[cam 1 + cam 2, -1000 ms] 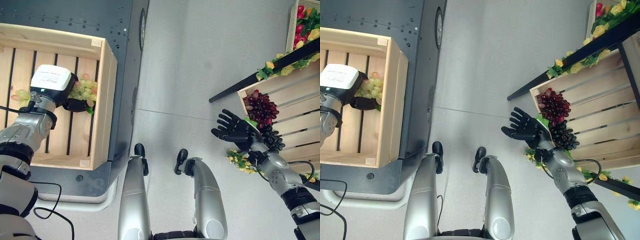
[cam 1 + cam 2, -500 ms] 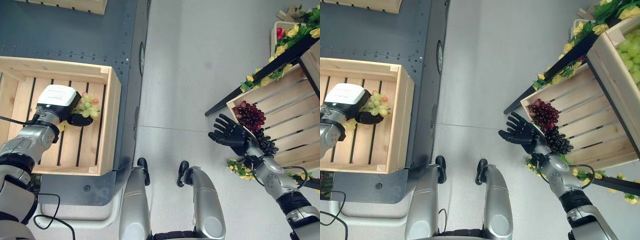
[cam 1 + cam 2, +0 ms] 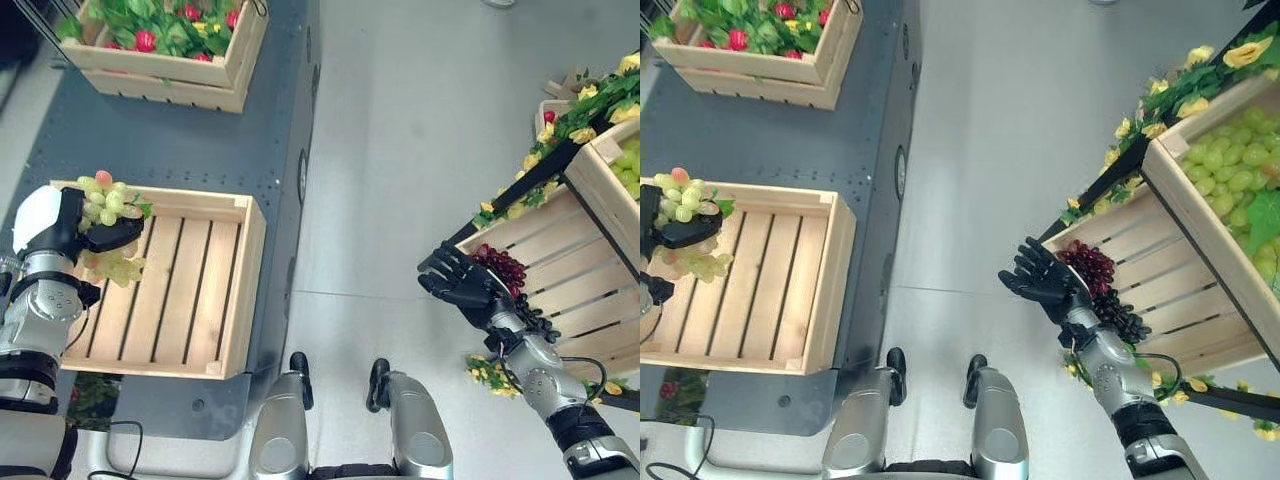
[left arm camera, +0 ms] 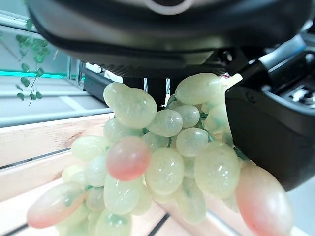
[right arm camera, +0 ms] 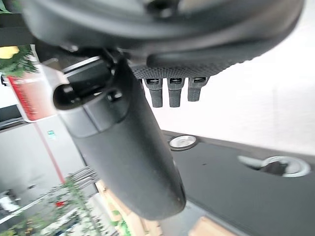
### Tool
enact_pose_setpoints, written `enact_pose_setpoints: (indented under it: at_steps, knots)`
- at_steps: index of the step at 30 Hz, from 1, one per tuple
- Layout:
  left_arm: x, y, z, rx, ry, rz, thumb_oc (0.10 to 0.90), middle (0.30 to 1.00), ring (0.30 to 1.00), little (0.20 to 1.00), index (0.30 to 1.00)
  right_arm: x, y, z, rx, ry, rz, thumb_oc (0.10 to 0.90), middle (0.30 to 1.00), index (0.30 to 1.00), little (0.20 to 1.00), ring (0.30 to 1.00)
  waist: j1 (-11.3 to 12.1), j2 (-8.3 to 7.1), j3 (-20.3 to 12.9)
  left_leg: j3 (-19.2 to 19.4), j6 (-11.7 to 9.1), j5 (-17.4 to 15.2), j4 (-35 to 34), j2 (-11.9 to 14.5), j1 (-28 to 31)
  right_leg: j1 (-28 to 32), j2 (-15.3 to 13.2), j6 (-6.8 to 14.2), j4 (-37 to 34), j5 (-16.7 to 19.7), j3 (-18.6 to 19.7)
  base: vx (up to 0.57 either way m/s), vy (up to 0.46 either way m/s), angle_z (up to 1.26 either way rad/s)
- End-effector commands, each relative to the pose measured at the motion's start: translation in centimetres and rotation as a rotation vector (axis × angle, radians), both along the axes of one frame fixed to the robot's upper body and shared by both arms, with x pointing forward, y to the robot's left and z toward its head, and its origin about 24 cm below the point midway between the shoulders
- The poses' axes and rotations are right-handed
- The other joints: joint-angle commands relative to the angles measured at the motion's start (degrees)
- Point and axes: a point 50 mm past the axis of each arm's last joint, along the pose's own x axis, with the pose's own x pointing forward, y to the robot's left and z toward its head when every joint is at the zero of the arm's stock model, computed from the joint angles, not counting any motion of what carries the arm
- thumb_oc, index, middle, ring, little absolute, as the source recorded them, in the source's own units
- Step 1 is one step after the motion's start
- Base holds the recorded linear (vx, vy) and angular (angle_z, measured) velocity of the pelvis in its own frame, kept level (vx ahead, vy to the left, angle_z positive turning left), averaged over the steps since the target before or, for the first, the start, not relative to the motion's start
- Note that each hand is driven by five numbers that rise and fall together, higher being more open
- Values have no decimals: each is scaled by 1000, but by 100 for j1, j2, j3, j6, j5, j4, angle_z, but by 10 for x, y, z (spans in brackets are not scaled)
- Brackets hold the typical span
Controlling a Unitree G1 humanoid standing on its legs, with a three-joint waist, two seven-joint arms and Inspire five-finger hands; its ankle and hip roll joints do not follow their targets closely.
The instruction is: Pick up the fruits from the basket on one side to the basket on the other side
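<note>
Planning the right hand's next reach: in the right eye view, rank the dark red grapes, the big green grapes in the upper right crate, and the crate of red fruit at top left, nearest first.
From the right hand:
1. Dark red grapes, just beside it in the slatted crate.
2. Big green grapes, up and to the right in the higher crate.
3. Crate of red fruit, far across the floor at top left.

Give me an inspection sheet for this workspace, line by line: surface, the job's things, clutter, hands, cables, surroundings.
Surface: dark platform on the left; grey floor in the middle.
Job's things: green grape bunch held above the slatted wooden crate; purple grapes lie in the tilted crate on the right.
Clutter: nothing seen.
Hands: left hand curled round the green grape bunch; right hand open, fingers spread, beside the purple grapes.
Cables: black cables by the left arm and at the right wrist.
Surroundings: crate of leaves and red fruit further back on the platform; crate of green grapes on the right stand, trimmed with yellow flowers.
</note>
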Motion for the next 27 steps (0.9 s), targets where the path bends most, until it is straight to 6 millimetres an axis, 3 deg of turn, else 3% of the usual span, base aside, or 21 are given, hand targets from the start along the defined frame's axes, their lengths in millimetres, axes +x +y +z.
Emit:
enact_pose_setpoints:
  at_steps: [1, 6, 12, 17, 27]
  knots:
    - [1, -13, 21, -107, -205, -127, 400, 300, 300, 300, 300, 2, -5, 26, -72, -169, -4, 800, 900, 900, 900, 900, -17, 272, -1167, 104, 78, -205, -1183, -588, 860, 552, 222, -124, -890, 124, -98, 0, 0, 0]
    - [0, -23, 17, -217, -261, -194, 400, 300, 300, 300, 300, 0, 5, 24, -124, -169, 27, 800, 900, 900, 900, 900, -21, 345, -1584, 8, 30, -17, -1754, -619, 1264, 1019, 321, -100, -1576, 360, -121, 16, -7, 2]
    - [7, -42, 30, -404, -463, -314, 400, 300, 300, 300, 300, 9, 24, 45, -207, -298, 48, 800, 900, 900, 900, 900, 16, 404, -2013, -139, -27, 201, -2341, -617, 1569, 1404, 409, -80, -2273, 646, -121, -5, -28, 2]
    - [25, -79, 46, -574, -610, -517, 400, 300, 300, 300, 300, 24, 51, 62, -88, -348, 141, 800, 900, 900, 900, 900, 2, 449, -2262, -241, -104, 377, -2754, -597, 1736, 1647, 511, -90, -2728, 827, -144, -19, -15, 0]
    - [44, -152, 70, -820, -695, -837, 400, 300, 300, 300, 300, 46, 99, 96, 62, -386, 347, 800, 900, 900, 900, 900, 20, 386, -2495, -231, -120, 303, -2754, -553, 1836, 1836, 616, -156, -3026, 913, -93, 8, -34, -1]
